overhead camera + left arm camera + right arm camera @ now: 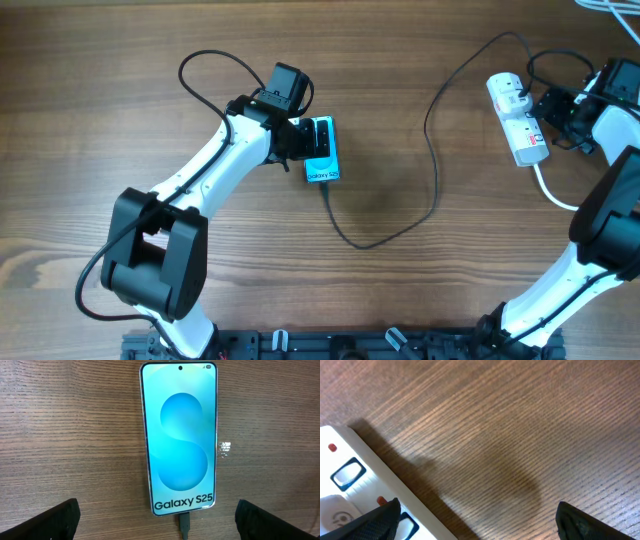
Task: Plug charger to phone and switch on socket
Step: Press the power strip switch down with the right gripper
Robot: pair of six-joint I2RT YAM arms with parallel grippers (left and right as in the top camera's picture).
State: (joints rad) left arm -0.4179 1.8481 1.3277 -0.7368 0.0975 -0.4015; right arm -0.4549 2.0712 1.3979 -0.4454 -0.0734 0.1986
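Note:
The phone (322, 152) lies flat on the table with its cyan screen up. In the left wrist view the phone (179, 435) reads "Galaxy S25" and the charger's plug (184, 523) sits in its bottom port. The black charger cable (432, 140) loops across the table to a white adapter (513, 95) in the socket (520, 120). My left gripper (157, 520) is open, hovering over the phone's plug end. My right gripper (477, 520) is open beside the socket (350, 485), one finger over its edge near a red mark.
The socket's thick white cord (550, 190) runs down past the right arm. A black cable (205, 75) loops behind the left arm. Bare wooden tabletop (400, 300) lies between the arms.

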